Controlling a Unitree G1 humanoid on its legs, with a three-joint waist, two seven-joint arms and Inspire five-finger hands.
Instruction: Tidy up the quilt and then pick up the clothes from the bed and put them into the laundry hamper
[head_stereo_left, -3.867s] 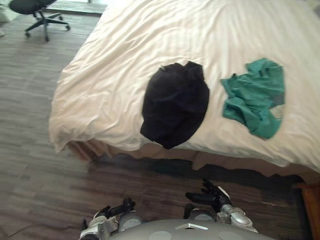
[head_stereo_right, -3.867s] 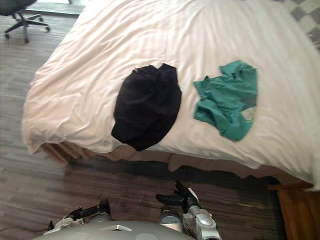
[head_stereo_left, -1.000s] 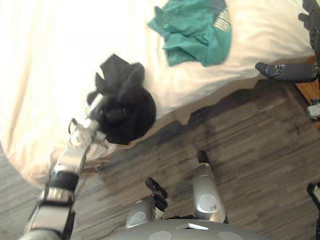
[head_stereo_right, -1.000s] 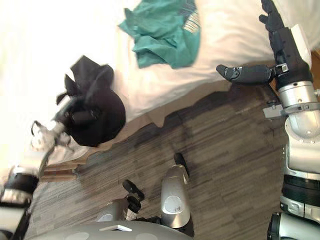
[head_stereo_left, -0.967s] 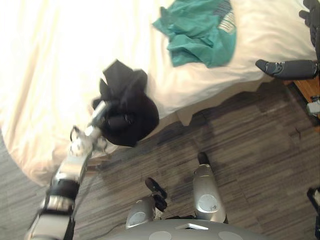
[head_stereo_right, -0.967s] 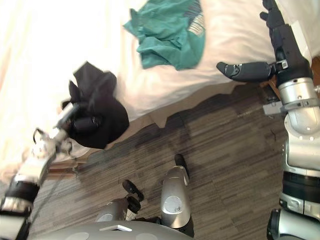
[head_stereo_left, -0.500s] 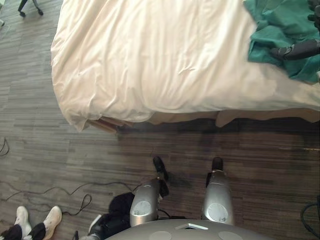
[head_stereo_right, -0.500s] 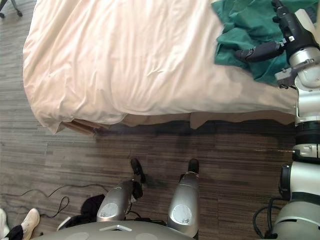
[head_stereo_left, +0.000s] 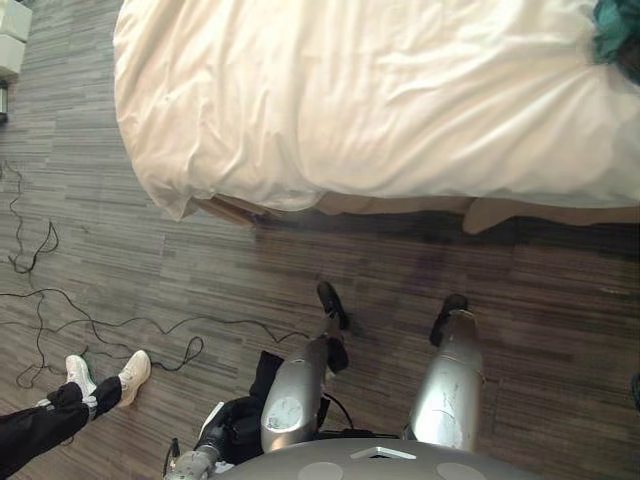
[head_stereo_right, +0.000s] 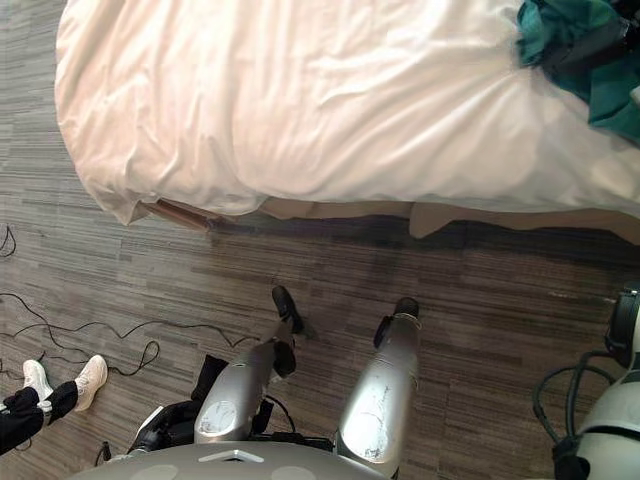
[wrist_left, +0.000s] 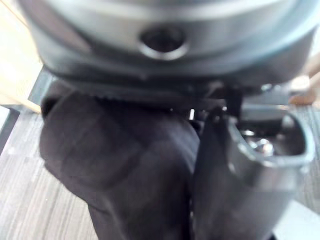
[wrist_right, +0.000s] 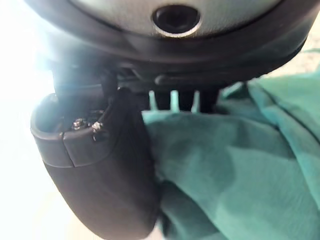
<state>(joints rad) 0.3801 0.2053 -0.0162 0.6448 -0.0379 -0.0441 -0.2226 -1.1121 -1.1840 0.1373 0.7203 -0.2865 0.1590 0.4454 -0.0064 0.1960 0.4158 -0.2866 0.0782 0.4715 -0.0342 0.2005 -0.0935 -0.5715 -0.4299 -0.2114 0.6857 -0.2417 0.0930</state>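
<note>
Left robot hand (wrist_left: 240, 170), above the floor beside the robot's leg, curled round crumpled black cloth garment (wrist_left: 125, 160). Right robot hand (wrist_right: 100, 175) pinching rumpled teal cloth garment (wrist_right: 230, 175), smooth cream quilt (head_stereo_right: 300, 100) spread beneath it. Advisable: gather loose folds fully before lifting.

1. The left eye view and right eye view look steeply down from the head, from well above, onto the quilt (head_stereo_left: 380, 100) and the wooden floor (head_stereo_left: 150, 260).
2. Both share the bed's near edge, the floor and a person's shoes (head_stereo_left: 133, 366). The right eye view sits slightly rightward and shows more of the green garment (head_stereo_right: 615, 95).
3. The left wrist view looks along the left hand (wrist_left: 250, 190) from very close, facing the black garment (wrist_left: 125, 165).
4. The right wrist view looks along the right hand (wrist_right: 100, 170), equally close, facing the green garment on the quilt.
</note>
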